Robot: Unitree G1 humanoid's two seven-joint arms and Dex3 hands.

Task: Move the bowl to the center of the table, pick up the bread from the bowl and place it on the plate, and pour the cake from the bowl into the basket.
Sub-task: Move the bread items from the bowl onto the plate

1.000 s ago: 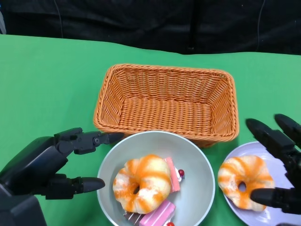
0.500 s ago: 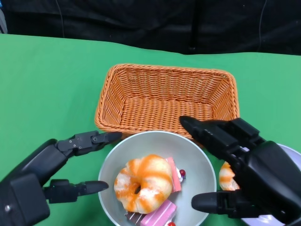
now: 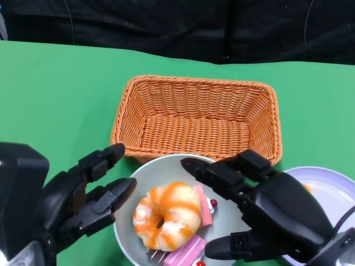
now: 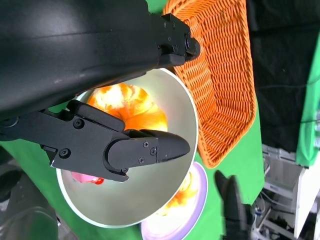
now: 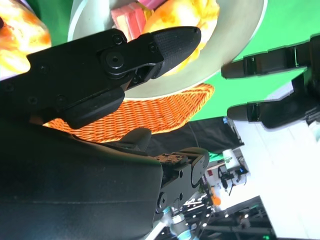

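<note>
A grey bowl (image 3: 233, 183) is seen on the green counter (image 3: 55, 94), just in front of the wicker basket (image 3: 197, 119). Inside it, a glazed ring of bread (image 3: 166, 215) is flanked by pink cake slices (image 3: 186, 252). The left hand (image 3: 83, 202) is held open at the bowl's left rim, gripping nothing. The right hand (image 3: 260, 213) is spread open above the bowl's right side. A purple plate (image 3: 327, 191) is partly hidden behind it.
</note>
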